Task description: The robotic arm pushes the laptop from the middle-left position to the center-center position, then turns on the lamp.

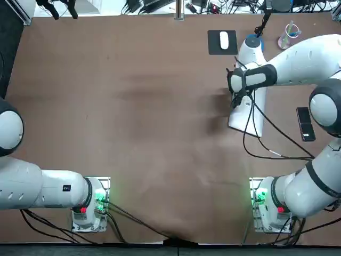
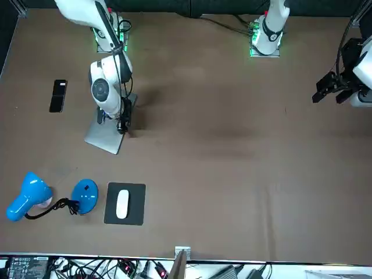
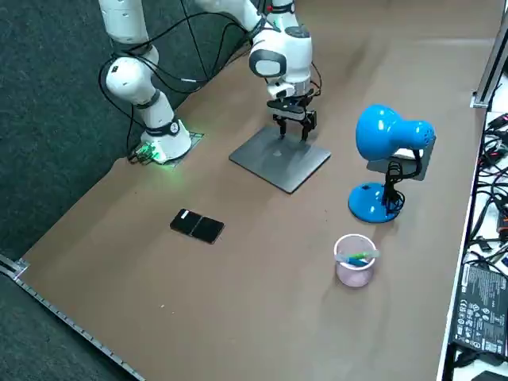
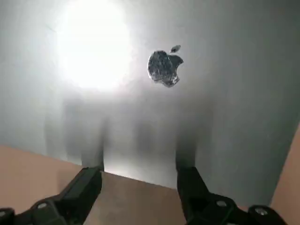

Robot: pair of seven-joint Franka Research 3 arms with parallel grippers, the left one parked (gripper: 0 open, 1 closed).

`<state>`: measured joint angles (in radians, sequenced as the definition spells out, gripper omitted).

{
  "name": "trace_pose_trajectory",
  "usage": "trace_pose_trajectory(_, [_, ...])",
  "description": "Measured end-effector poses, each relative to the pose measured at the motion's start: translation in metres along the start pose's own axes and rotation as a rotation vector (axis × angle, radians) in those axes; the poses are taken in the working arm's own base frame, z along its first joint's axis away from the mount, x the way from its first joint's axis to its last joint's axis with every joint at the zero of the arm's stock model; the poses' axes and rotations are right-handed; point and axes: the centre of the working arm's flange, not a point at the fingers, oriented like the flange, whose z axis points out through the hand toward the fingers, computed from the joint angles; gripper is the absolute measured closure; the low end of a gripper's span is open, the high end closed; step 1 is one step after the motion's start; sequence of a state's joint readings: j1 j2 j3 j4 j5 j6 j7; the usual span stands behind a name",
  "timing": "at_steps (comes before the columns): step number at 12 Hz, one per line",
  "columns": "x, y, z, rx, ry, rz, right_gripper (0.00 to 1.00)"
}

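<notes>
Judging by where things lay, the task had barely begun. The laptop [image 3: 279, 163] sat off to the robot's right of the table [image 3: 262, 262], not at its centre, so the push was yet to be made. The right gripper [image 3: 294, 129] stood low at the laptop's edge that faces the table's middle. Its fingers [image 4: 89, 185] were spread apart and empty, tips right at that edge. Whether they pressed on it could not be told. The lamp [image 3: 386, 136] stood apart from the fingers, farther out from the robot's base than they reached. It looked untouched, so switching it on also remained.

The table was a flat, matt brown sheet. Ahead of the fingertips the laptop was a closed, thin slab of smooth silver metal, its lid throwing back a bright glare. The lamp was glossy blue, with a round base, a thin bent neck and a bulbous head. Near its base lay a flat black rectangular mouse mat [image 2: 136, 210]. Across the laptop from the fingers lay a slim black phone [image 3: 198, 226]. Past the lamp stood a small translucent pinkish cup [image 3: 354, 262]. On the mat rested a rounded white mouse [image 2: 122, 204].
</notes>
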<state>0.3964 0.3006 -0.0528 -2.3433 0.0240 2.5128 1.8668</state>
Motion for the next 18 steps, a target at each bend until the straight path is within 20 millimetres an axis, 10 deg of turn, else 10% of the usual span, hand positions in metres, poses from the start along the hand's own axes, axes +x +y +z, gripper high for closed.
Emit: trace_pose_trajectory(18, [-0.060, 0.023, 0.004, 0.013, -0.060, 0.084, 0.03])
